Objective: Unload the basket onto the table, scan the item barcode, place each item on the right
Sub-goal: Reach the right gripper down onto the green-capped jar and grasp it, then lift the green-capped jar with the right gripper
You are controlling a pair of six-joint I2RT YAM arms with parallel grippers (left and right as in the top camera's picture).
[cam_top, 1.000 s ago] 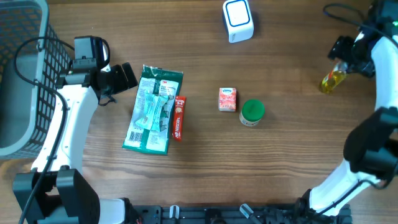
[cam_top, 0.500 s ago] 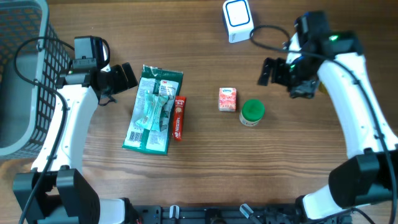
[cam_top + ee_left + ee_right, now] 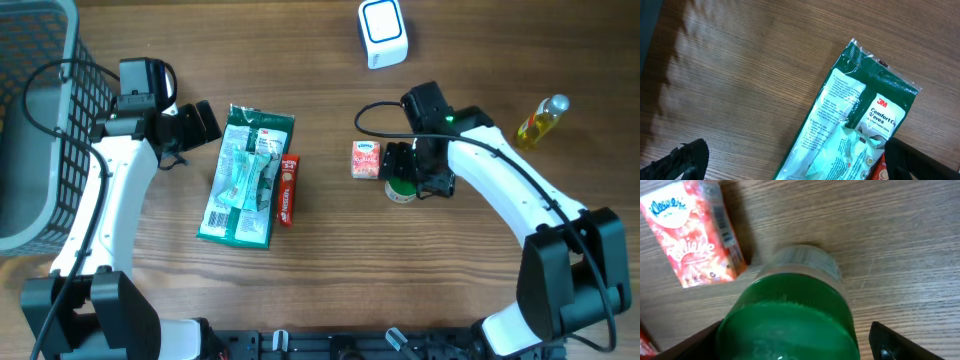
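On the table (image 3: 470,270), a brown wooden surface with fine straight grain and a soft shine, most of the things lie apart from each other; at its left edge stands a grey basket (image 3: 30,120) with walls of open mesh. At the far side sits a white scanner (image 3: 383,33), a rounded box with a blue-rimmed face. Near the left arm lies a flat green packet (image 3: 247,175) of glossy crinkled film, printed with white text; a narrow red pack (image 3: 287,188) touches its right edge. At the middle there is a small tissue pack (image 3: 366,159), soft and rectangular, pink-red with a barcode on its side; just beside it stands the jar (image 3: 402,187), upright, round, with a clear body, a pale label and a smooth green lid. A slim bottle (image 3: 540,122) of yellow liquid lies well apart at the right. The right jaws stand wide open around the jar's lid, one dark finger (image 3: 890,340) at each side of it, and they do not press it; the right one shows a clear gap. The left jaws are also fully open and hold nothing, above bare wood at the top end of the green packet.
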